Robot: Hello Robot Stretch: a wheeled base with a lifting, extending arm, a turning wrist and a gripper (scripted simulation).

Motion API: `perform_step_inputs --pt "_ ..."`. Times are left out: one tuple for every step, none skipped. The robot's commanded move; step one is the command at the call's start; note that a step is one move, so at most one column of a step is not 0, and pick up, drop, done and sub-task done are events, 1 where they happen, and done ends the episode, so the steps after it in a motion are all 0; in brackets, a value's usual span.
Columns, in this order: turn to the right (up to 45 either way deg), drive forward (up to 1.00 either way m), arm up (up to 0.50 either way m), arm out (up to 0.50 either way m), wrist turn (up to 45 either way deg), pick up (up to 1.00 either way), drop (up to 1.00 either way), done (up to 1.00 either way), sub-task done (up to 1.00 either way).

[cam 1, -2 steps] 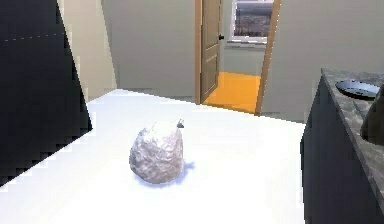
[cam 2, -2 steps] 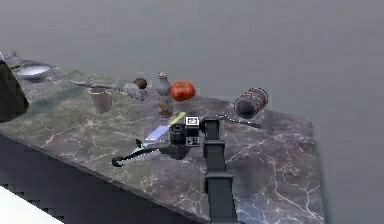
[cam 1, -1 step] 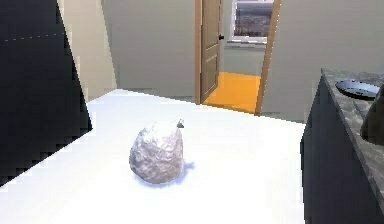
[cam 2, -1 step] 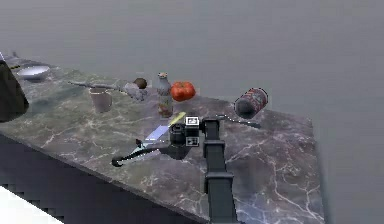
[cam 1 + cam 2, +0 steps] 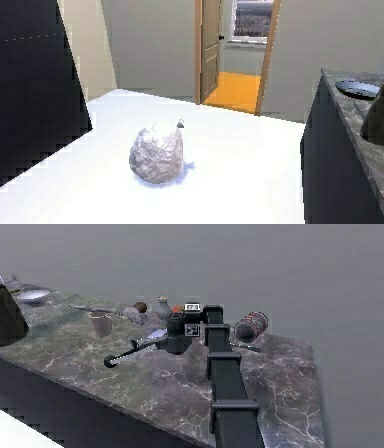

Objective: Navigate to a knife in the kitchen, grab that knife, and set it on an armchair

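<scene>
No text, number or sign can be read. Two white squares [image 5: 193, 308] at the far end of the arm [image 5: 225, 374] carry black marks, which form no readable characters. A cylinder [image 5: 252, 325] lying just beside the arm has a dark red band. Any print on it is too small to tell.

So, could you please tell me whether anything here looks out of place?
Yes: a crumpled whitish lump lies on the pale floor, and on the marble counter a reddish jar seems to lie on its side.
</scene>
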Motion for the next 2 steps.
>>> perform_step_inputs --pt "0.0 0.0 0.06 0.0 0.0 0.0 0.0 0.0 0.0" --pt "0.0 0.0 0.0 0.0 -45.0 0.0 0.0 0.0 0.0"
